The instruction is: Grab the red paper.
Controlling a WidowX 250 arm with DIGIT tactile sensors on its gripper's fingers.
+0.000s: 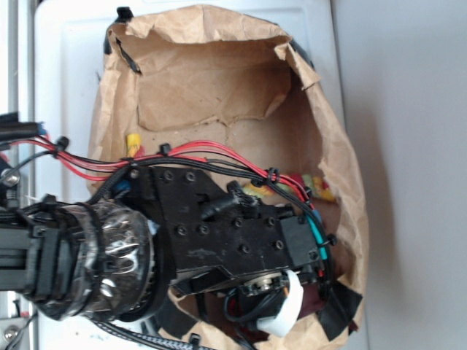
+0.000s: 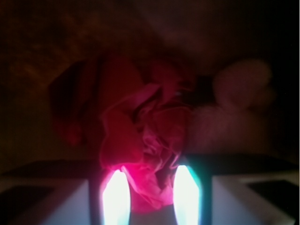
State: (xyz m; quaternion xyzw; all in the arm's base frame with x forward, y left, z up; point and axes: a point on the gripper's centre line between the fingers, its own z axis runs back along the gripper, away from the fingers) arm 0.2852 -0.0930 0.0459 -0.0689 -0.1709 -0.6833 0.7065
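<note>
While gripper (image 2: pixel 151 199) fingers sit apart, red paper (image 2: pixel 143 140) lies btwn & just ahead, touching them

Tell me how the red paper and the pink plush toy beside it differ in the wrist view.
Colour: the red paper is vivid red-pink; the plush toy is pale, dusky pink.
Surface: the paper is sharply creased and crumpled; the toy looks smooth and rounded.
Position: the paper sits between the gripper fingers, brightly lit; the toy lies off to the right, farther back and dim.
The paper looks larger, and both rest inside the brown paper bag.
</note>
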